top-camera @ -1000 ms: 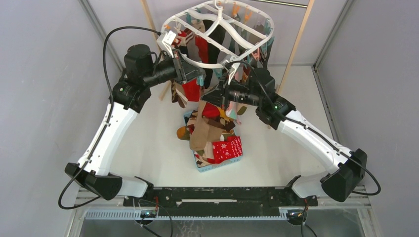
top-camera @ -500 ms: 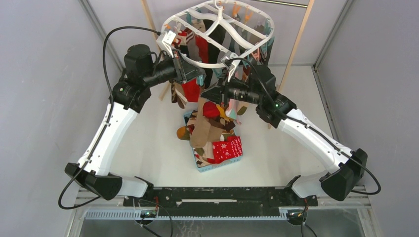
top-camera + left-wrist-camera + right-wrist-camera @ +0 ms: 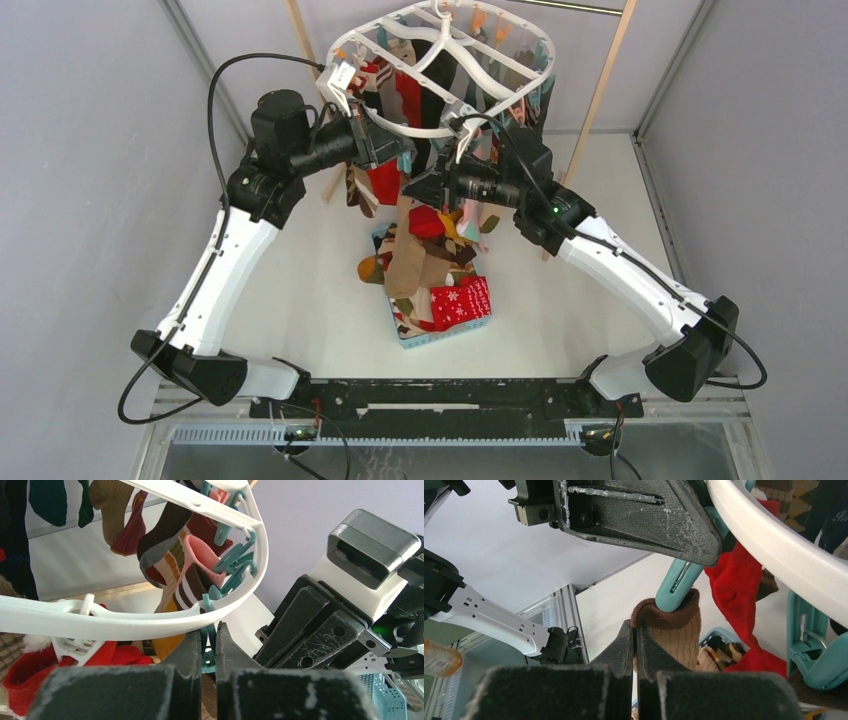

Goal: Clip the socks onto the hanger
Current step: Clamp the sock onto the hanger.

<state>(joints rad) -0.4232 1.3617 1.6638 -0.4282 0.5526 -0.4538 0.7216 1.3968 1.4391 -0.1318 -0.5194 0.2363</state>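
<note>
The white oval hanger [image 3: 546,50] hangs at the back with several socks clipped on. My left gripper [image 3: 404,160] is under its near rim [image 3: 125,621], shut on a teal clothespin [image 3: 208,644]. My right gripper [image 3: 412,190] is shut on a tan sock with a brown cuff [image 3: 681,630]; the sock trails down to the basket [image 3: 408,262]. Its cuff touches the tip of the teal clothespin [image 3: 676,587] held in my left fingers [image 3: 639,515]. My right fingertips [image 3: 635,626] pinch the cuff's left edge. A red sock [image 3: 744,595] hangs beside it.
A light-blue basket [image 3: 445,337] on the white table holds several socks, among them red snowflake [image 3: 460,300] and argyle. Pale wooden rack poles [image 3: 600,90] stand behind the hanger. More teal pins [image 3: 235,562] dangle from the rim. Grey walls close both sides.
My right gripper has barely moved with the tan sock, keeping its cuff close to the clothespin. The left gripper has stayed put.
</note>
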